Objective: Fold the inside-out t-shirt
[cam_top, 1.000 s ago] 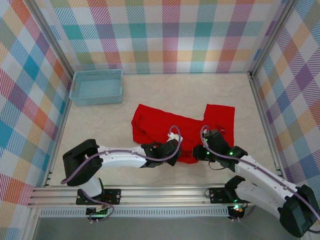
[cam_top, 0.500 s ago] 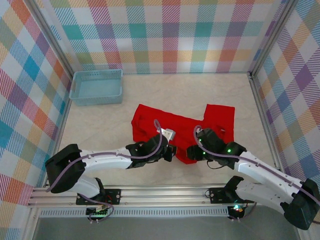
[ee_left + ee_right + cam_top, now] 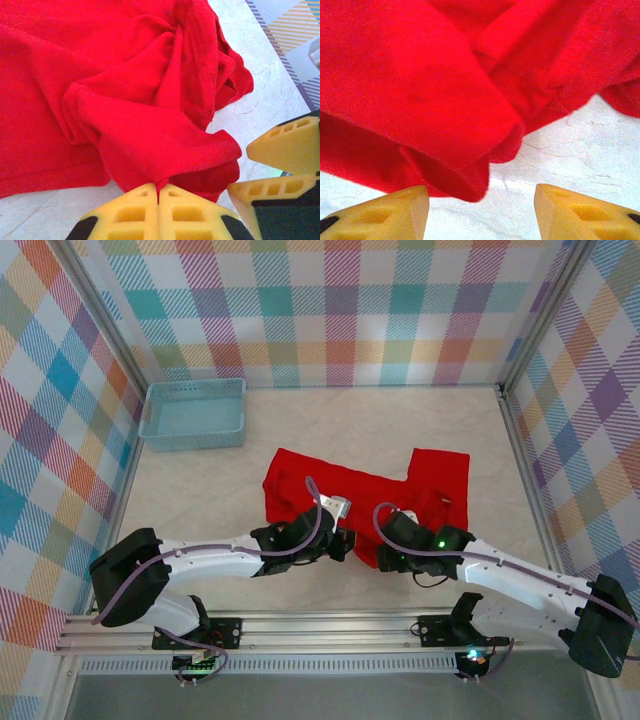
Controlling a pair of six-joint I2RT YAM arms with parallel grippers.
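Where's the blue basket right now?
In the top view, the blue basket sits in the far left corner of the table, apart from the red t-shirt lying mid-table.

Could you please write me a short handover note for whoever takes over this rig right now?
Left gripper: shut, pinching a bunched fold at the near hem of the red t-shirt.
Right gripper: open, close beside the left one at the same hem, holding nothing.
Things: the shirt lies rumpled on the table; the blue basket sits at the far left, apart from it.
Done: no neat fold is visible yet.
Left: spread the shirt flat, then fold it.
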